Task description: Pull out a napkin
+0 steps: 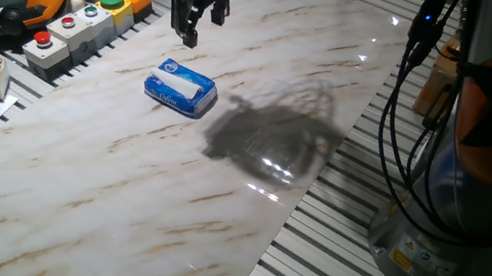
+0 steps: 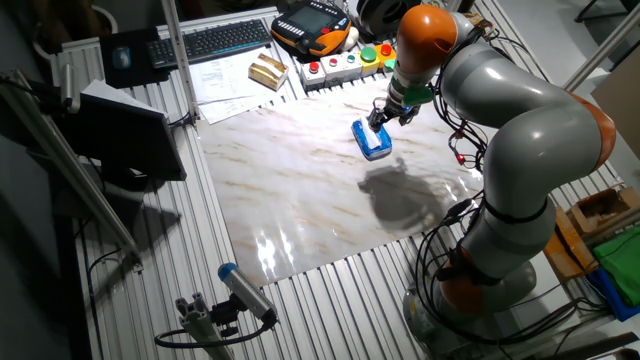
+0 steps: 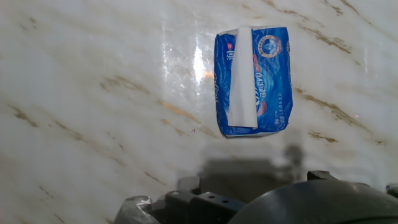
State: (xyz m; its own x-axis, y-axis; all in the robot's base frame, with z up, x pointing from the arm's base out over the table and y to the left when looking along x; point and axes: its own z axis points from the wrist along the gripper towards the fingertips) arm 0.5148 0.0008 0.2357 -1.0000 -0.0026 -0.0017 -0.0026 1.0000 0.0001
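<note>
Overhead, the gripper [image 1: 197,23] hangs empty with fingers parted, above and beside the blue tissue pack [image 1: 181,88] lying flat on the marbled tabletop [image 1: 117,176]. The napkin [image 3: 241,81] sits in the pack, a white strip showing through its slit. Judging by this, the approach is under way; next comes lining up over that strip, descending and pinching it.

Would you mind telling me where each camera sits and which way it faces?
One fixed view: low at the table's edge, facing the button boxes; shows the gripper above the blue pack.
The other fixed view: high, neighbouring side; shows the whole arm.
Hand view: looks straight down; napkin protruding.
All share the pack.
</note>
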